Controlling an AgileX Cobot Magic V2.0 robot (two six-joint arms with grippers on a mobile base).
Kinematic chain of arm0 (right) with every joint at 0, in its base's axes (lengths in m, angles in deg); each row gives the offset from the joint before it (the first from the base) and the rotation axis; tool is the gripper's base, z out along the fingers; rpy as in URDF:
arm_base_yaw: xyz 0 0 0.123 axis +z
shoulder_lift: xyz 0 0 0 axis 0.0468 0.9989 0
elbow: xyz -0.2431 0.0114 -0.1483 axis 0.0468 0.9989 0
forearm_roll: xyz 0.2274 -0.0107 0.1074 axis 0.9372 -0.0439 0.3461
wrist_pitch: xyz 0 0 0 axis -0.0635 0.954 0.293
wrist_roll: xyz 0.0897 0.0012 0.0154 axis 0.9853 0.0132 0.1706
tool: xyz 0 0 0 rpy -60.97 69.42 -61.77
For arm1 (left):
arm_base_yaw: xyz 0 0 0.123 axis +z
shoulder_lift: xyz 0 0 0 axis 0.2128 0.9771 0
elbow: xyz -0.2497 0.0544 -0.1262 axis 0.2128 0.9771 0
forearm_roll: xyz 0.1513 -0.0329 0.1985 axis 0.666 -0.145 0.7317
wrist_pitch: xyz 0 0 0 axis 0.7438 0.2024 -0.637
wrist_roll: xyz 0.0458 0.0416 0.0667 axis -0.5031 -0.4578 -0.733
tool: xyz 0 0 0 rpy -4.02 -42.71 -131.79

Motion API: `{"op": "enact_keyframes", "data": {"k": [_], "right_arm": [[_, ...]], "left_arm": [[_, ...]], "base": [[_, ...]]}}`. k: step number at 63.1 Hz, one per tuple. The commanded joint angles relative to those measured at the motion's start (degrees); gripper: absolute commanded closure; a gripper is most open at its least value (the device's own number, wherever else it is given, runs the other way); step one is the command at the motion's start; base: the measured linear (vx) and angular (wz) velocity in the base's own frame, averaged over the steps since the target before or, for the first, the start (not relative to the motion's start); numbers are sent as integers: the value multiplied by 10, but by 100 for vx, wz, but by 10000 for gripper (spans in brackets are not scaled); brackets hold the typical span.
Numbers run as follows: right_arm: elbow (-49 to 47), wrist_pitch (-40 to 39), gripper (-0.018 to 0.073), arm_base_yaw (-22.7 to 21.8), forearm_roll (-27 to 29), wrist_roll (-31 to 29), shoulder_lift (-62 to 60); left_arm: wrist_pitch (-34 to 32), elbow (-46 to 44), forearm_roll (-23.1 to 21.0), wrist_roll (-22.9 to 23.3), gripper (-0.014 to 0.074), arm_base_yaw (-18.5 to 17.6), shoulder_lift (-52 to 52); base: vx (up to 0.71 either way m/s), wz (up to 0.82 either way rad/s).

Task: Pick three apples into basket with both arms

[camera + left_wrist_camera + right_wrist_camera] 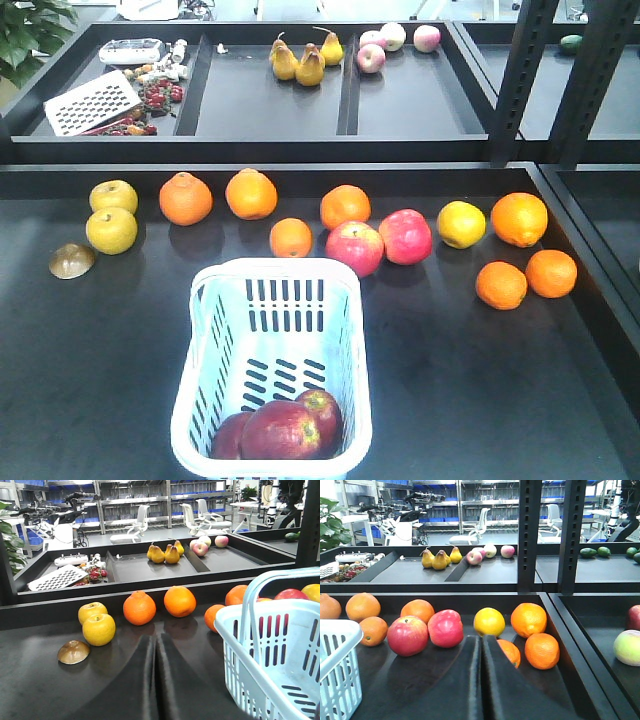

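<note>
The pale blue basket (pixel 275 268) stands at the near middle of the black table. Three dark-red apples lie together at its near end: one in the middle (pixel 280 430), one to the right (pixel 322 408), one to the left (pixel 228 438). Neither arm shows in the front view. In the left wrist view my left gripper (pixel 155 642) is shut with nothing in it, low over the table, and the basket (pixel 265 645) is to its right. My right gripper (pixel 482 640) is also shut and empty, with the basket corner (pixel 337 680) at its left.
Two pink-red apples (pixel 354 248) (pixel 405 236) lie behind the basket among several oranges (pixel 344 206). Yellow apples (pixel 111 230) and a brown shell (pixel 72 260) are at the left. Pears (pixel 298 62) sit in the rear tray. Black posts (pixel 520 80) rise at the right.
</note>
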Motion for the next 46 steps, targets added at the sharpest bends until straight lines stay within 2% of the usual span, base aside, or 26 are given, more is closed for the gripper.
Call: {"op": "enact_keyframes", "data": {"k": [1, 46], "right_arm": [[8, -46, 568, -4, -5, 0, -6], [8, -46, 568, -4, -5, 0, -6]], "left_arm": [[-43, 3, -2, 4, 603, -1, -9], [-43, 3, -2, 4, 603, -1, -9]], "base": [[0, 0], [0, 0]]}}
